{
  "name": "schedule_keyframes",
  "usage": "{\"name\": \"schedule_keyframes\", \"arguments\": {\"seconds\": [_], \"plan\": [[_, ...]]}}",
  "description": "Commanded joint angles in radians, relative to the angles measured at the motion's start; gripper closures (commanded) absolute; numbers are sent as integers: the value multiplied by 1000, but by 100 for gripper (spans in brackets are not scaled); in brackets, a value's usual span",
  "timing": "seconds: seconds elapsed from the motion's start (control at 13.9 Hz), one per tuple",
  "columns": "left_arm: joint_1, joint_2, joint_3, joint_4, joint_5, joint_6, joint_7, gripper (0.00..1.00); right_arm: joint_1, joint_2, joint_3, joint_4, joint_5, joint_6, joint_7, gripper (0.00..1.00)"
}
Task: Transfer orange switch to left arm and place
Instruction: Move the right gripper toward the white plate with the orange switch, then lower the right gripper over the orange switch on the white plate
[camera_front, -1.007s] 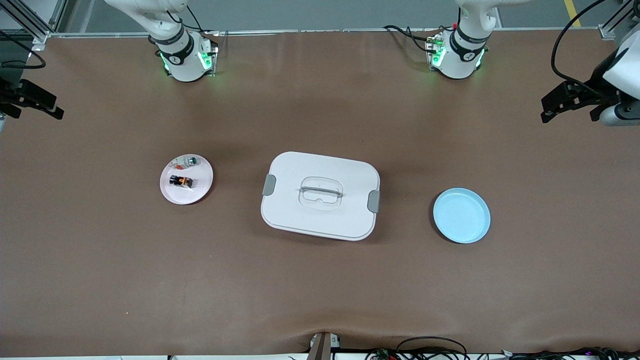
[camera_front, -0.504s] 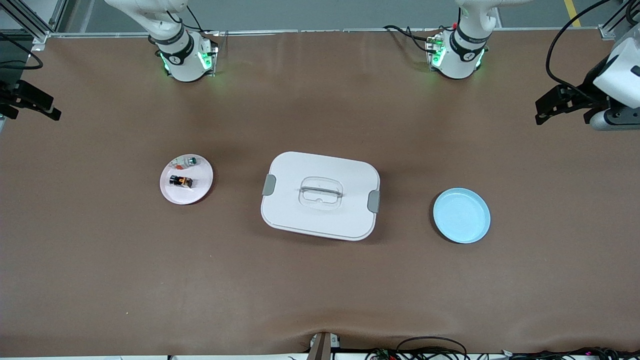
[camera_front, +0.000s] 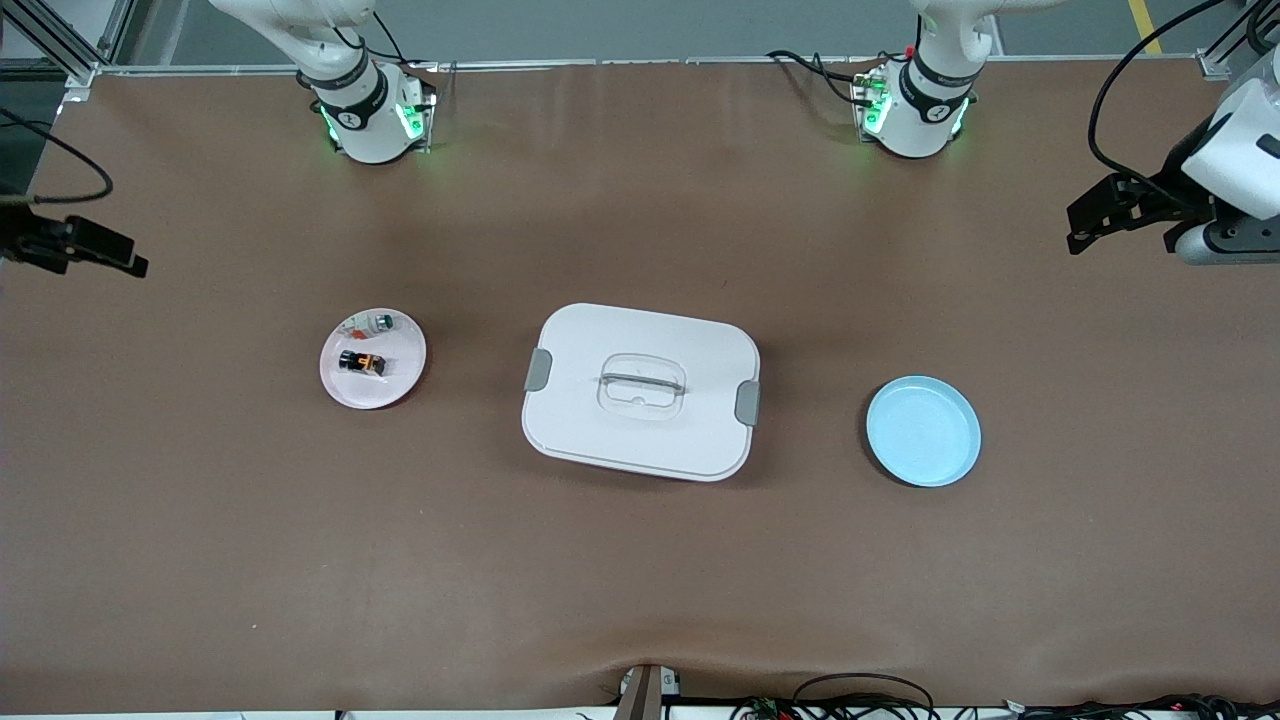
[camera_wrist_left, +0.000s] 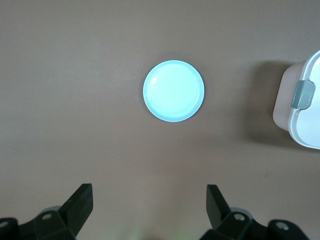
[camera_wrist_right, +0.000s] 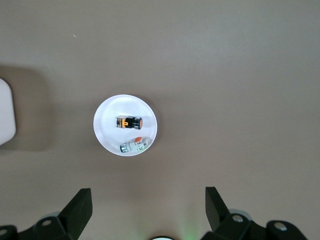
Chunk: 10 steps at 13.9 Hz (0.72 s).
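On round plate (camera_front: 400, 378), blocky orange switch (camera_front: 361, 362)

Orange switch (camera_front: 361, 362) on pink plate (camera_front: 400, 375) beside white-grey part (camera_front: 379, 322); box (camera_front: 640, 391) mid-table; blue plate (camera_front: 923, 431) toward left arm's end.

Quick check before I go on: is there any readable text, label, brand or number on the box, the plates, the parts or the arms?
None can be read.
box: plain white lid, no print visible.
blue plate and white plate: unmarked.
orange switch and the green-topped part beside it on the white plate: any marking is too small to read.
Round emblems on the arm bases: a symbol, too small to make out.
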Motion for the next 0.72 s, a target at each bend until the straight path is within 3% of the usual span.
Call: {"name": "schedule_keyframes", "arguments": {"seconds": [0.0,0.22,0.65], "plan": [[8,-15,-1,6,-17,1,16,0,-21,40,6,25,-9,-7,3,0],[11,-18,0,1,-17,-4,14,0,-20,52,6,0,6,36,6,0],[8,-17,-1,3,-17,-5,14,0,28,51,11,-214,6,248,47,0]]}}
